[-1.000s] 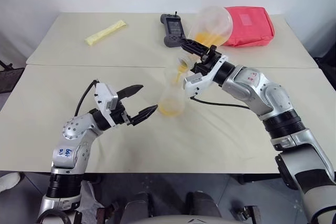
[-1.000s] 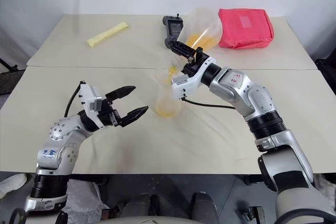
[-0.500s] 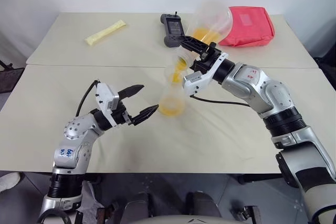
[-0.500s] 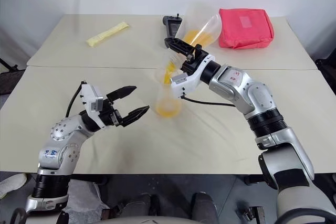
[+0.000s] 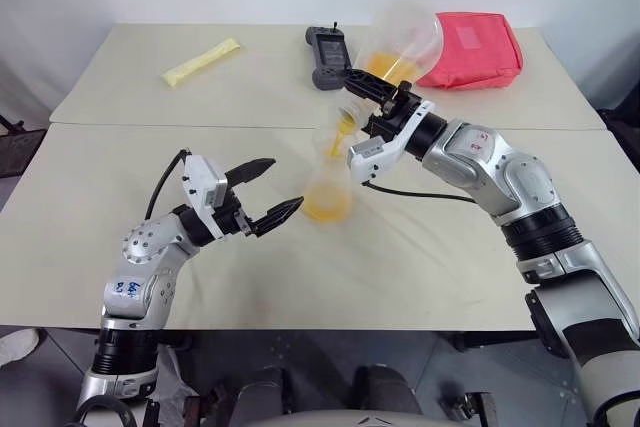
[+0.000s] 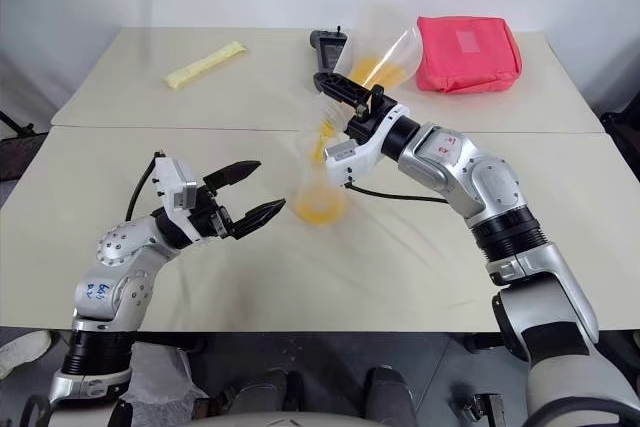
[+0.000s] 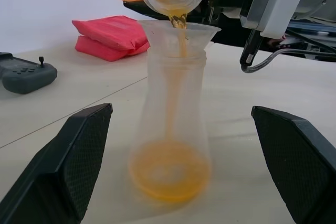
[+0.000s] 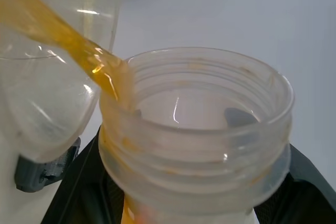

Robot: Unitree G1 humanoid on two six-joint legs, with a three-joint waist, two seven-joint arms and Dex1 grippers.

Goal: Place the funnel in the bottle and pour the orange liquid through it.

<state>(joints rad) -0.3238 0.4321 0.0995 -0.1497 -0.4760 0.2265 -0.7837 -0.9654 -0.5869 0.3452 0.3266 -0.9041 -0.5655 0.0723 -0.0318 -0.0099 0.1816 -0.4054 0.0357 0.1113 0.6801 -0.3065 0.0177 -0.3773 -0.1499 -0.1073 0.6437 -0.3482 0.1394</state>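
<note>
Right jaws tip beaker (image 5: 405,44); left wrist view reveals funnel (image 7: 178,31) catching stream.

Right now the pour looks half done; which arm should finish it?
Right. Its gripper is shut on the tilted beaker, streaming orange liquid into the funnel; the left gripper waits open beside the bottle.

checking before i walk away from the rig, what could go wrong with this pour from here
1. Nothing holds the bottle: the left gripper is open beside it, so a nudge could tip it.
2. The funnel just sits loosely in the neck while the beaker, gripped by the right gripper, hangs close above; contact could knock it askew.
3. The orange liquid falls in a thin stream near the funnel's rim; more tilt could send it over.
</note>
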